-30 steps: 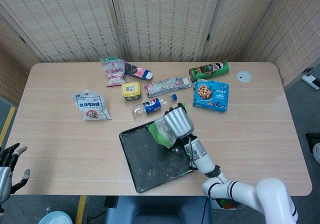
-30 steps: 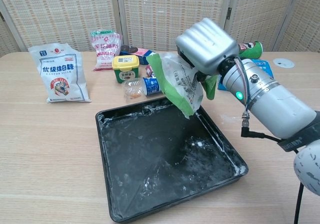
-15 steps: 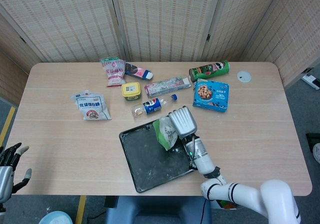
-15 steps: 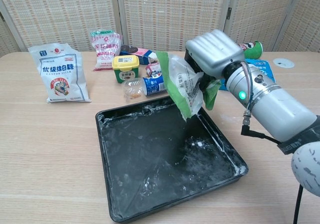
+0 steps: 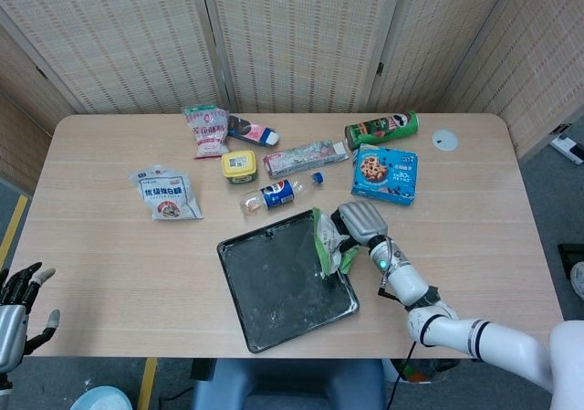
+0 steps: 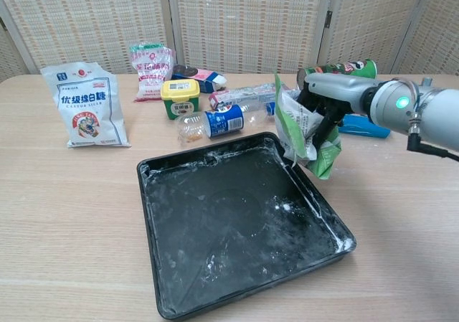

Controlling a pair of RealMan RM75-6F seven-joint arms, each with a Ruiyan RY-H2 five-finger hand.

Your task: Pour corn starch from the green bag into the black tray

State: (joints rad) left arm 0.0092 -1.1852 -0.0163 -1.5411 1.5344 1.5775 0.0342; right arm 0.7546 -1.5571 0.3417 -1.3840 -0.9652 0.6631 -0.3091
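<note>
The green bag (image 5: pixel 328 240) (image 6: pixel 304 134), green and white and crumpled, stands roughly upright at the right rim of the black tray (image 5: pixel 274 287) (image 6: pixel 215 221). My right hand (image 5: pixel 361 220) (image 6: pixel 326 101) grips the bag from its right side, low over the table. White powder streaks the tray's floor. My left hand (image 5: pixel 20 302) shows only in the head view, at the bottom left over the table's front left corner, with its fingers spread and nothing in it.
Behind the tray lie a plastic bottle (image 6: pixel 215 122), a yellow tub (image 6: pixel 179 97), a pink bag (image 6: pixel 150 69), a flat packet (image 5: pixel 306 158), a green can (image 5: pixel 380 129) and a blue cookie box (image 5: pixel 387 173). A white sugar bag (image 6: pixel 84 107) lies left.
My right hand has carried the green bag down and to the right, from above the tray to its right rim. The bag has turned from tilted to nearly upright.
</note>
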